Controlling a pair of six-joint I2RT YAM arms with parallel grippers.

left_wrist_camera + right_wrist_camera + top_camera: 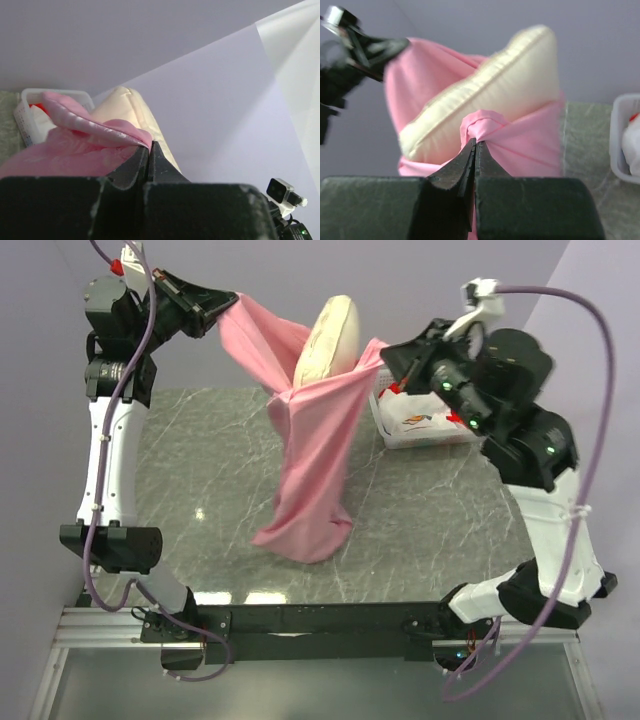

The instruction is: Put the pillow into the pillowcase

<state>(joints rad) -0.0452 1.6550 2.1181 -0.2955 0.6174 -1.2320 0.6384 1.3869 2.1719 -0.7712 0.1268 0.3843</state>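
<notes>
up above the grey marble-patterned table (200, 470), the large plain pink fabric pillowcase (312, 460) hangs stretched between both arms, its bottom end resting on the tabletop. the left gripper (228, 302) is clenched on one hem corner; the right gripper (388, 352) pinches a bunched fold of the opposite edge. the cream-white stitched soft pillow (330, 338) stands tilted in the mouth, upper half sticking out; its lower part seems to be inside, though the cloth hides it.

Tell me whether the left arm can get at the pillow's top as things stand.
Probably not. The left gripper is shut on the pillowcase rim, holding it up, as is the right gripper. The pillow top sticks out bare between them, but reaching it would mean dropping the rim.
</notes>
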